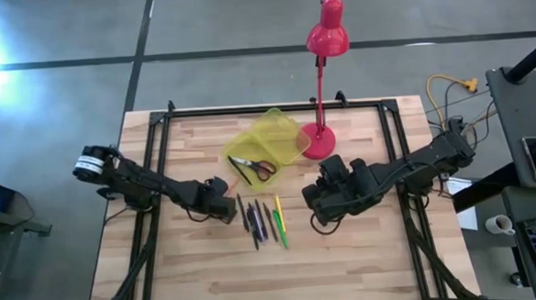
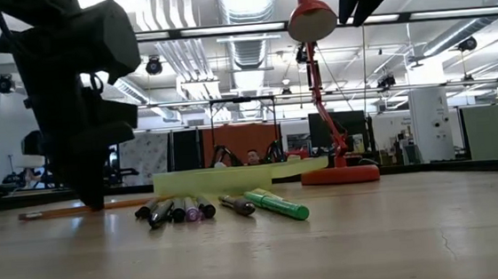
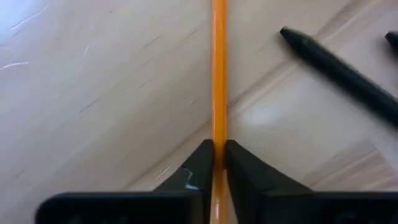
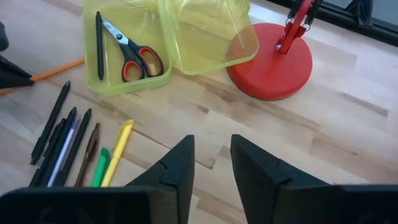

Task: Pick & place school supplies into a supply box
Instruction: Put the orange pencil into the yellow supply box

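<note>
The orange pencil [image 3: 218, 74] lies on the wooden table left of the pen row and the open yellow-green supply box [image 1: 269, 132]. My left gripper [image 1: 229, 207] is shut on it, left of the pens. Red-handled scissors [image 4: 134, 53] and a dark pen [image 4: 99, 37] lie in the box. Several dark pens [image 4: 59, 134], a green marker [image 2: 276, 205] and a yellow pen [image 4: 118, 149] lie side by side on the table. My right gripper [image 4: 211, 168] is open and empty, above the table to the right of the pens. My left gripper pinches the orange pencil's shaft [image 3: 218, 134] between its two fingertips [image 3: 202, 165]. The pencil runs on straight ahead of the fingers and also back between them. The fingers slant down from the table's left. The pencil lies level on the table [image 2: 59, 211].
A red desk lamp stands with its round base [image 1: 317, 142] right beside the box's open lid [image 4: 205, 28], its head [image 1: 327, 32] beyond the table's far edge. Bare wood lies along the table's near side [image 1: 275, 278].
</note>
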You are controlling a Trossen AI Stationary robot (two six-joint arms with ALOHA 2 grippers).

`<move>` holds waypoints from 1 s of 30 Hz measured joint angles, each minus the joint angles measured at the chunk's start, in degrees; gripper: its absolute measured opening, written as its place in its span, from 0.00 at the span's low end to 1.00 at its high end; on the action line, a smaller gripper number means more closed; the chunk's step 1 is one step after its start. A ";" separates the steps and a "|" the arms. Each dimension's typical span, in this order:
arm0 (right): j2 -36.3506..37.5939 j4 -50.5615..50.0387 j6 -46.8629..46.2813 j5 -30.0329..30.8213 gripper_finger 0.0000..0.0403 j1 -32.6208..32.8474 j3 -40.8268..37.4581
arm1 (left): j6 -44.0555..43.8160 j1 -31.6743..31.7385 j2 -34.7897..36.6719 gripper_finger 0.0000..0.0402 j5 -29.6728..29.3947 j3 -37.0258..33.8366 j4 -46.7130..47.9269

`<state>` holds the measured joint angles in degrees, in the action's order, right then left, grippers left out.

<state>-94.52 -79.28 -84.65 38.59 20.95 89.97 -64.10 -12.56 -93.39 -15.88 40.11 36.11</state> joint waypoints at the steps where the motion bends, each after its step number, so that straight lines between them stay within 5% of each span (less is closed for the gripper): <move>1: 0.00 0.00 0.30 0.00 0.23 0.00 0.00 | 0.18 -0.01 0.15 0.03 0.38 -0.32 -0.09; 7: 0.00 0.36 1.75 -0.29 0.21 0.09 0.00 | 6.27 -3.91 0.87 0.01 0.84 -0.72 2.35; 14: 0.00 10.10 14.73 -9.50 0.18 0.15 -0.69 | 7.69 -11.12 3.73 0.00 3.40 -1.07 7.26; 25: -0.15 20.09 19.80 -10.45 0.18 0.15 -2.25 | 2.13 -22.49 10.75 0.01 0.14 3.40 14.10; 30: -0.99 26.87 28.15 -19.38 0.18 0.15 -2.35 | 8.59 -25.26 11.90 0.01 -1.55 5.33 13.09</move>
<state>-95.51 -52.40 -56.50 19.21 21.10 87.63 -55.52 -37.81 -81.49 -17.43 45.44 49.20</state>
